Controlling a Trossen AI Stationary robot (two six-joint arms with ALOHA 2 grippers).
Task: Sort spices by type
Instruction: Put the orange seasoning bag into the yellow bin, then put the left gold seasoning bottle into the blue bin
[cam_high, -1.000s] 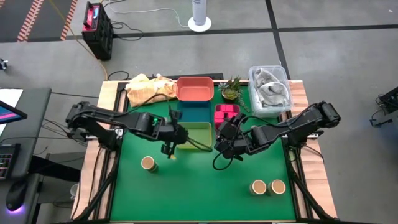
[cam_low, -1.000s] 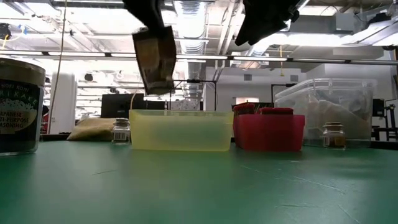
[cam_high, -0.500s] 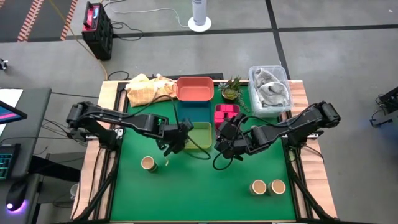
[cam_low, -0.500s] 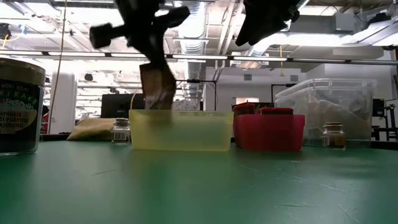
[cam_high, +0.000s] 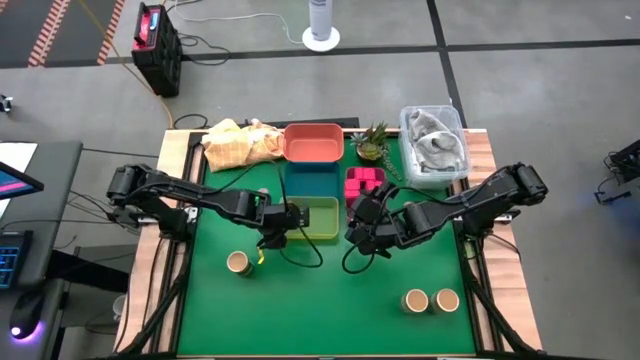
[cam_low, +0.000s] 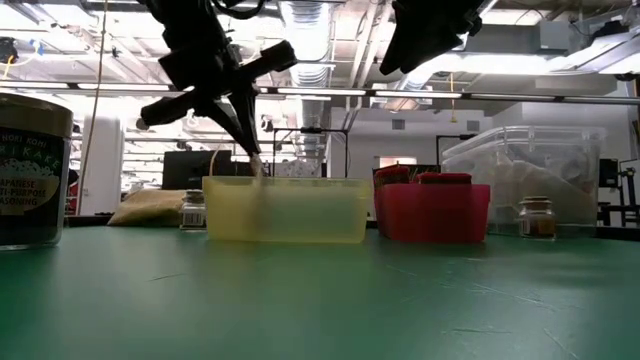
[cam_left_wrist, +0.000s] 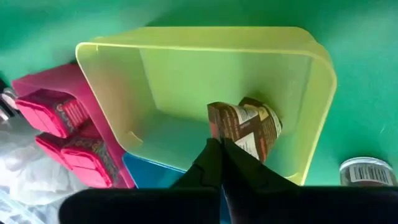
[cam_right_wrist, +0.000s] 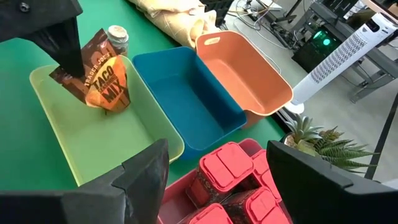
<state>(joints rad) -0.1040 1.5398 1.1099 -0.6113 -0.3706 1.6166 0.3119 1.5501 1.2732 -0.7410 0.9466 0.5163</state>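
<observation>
Lowered now, packet (cam_right_wrist: 99, 78) sits inside yellow-green tray (cam_right_wrist: 43, 84) on green mat (cam_high: 330, 290)

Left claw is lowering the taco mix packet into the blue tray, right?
Not the blue tray. The left claw, shut on the taco mix packet, has it inside the yellow-green tray beside the blue one; the right wrist view shows this.

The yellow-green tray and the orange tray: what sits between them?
The blue tray sits between the yellow-green tray and the orange tray, nothing showing inside it. The right wrist view shows this best.
</observation>
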